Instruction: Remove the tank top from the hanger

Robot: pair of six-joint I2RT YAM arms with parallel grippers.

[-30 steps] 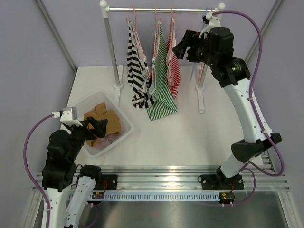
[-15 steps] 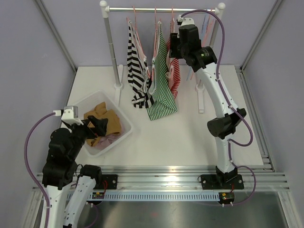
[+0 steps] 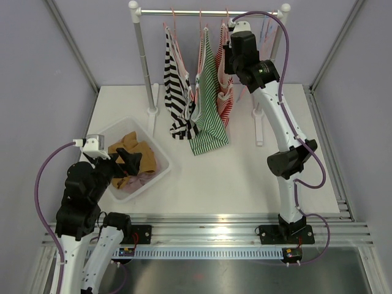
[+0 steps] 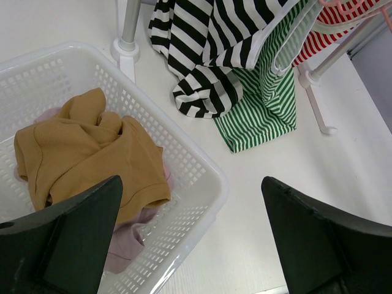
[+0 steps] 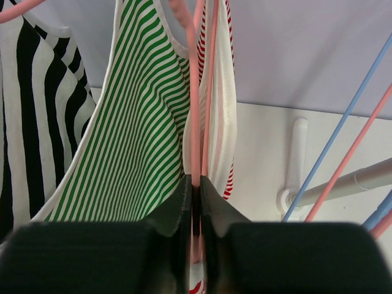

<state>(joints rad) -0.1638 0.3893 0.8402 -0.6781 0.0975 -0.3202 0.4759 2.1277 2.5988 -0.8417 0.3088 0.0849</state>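
right pincer (image 5: 195,182) was clamped on the pink hanger (image 5: 195,110) | red-striped tank top (image 5: 225,104) hung right against it | left pincer (image 4: 191,185) was wide open

hanging tops (image 3: 208,122) crowd the rail (image 3: 184,11); table (image 3: 245,177) centre lies open.

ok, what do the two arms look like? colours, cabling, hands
Same build: white links, black joint housings on left arm and right arm. A purple cable loops along each, and a small white camera block sits at each wrist. Left hand and right hand are black with broad wedge-shaped fingers.
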